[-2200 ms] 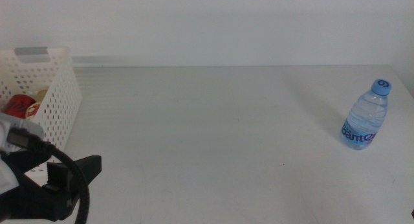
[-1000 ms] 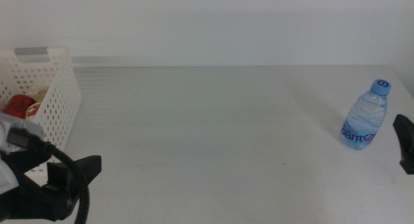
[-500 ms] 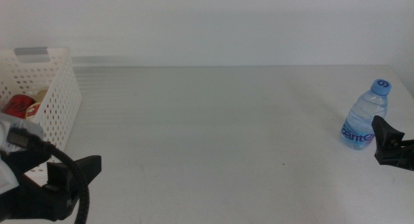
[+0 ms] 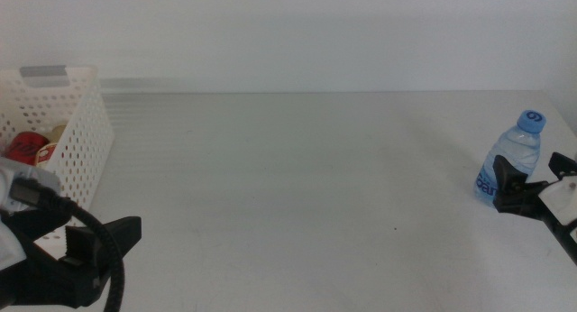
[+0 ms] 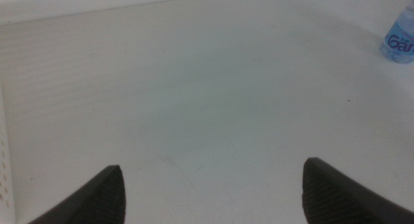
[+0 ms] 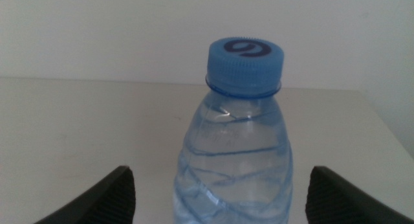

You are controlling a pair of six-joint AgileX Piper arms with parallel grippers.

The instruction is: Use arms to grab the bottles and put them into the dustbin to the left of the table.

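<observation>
A small clear water bottle (image 4: 516, 155) with a blue cap stands upright near the right edge of a plain white, matte table (image 4: 297, 186), far across the surface from the dustbin (image 4: 63, 123). The right gripper (image 4: 525, 186) sits raised at about the bottle's mid-height, on the side away from the dustbin, its dark jaws spread wide; in the right wrist view the bottle (image 6: 236, 159) rises between the two jaw tips with clear space on either side, so the jaws are apart from it and not closed on anything.

The dustbin, a white perforated basket with a grey tab on its rim, stands at the table's far left. Inside it lie a red soda can (image 4: 29, 147) and, just beside that, part of a pale bottle (image 4: 56, 133).

The left gripper (image 4: 99, 244) waits just in front of the dustbin, toward the camera, a thick black cable (image 4: 101, 249) looping over it. Its jaws are open over bare tabletop, as the left wrist view shows, with the water bottle (image 5: 400, 37) well apart at the far corner.

Behind the table runs a plain pale wall (image 4: 297, 32).
</observation>
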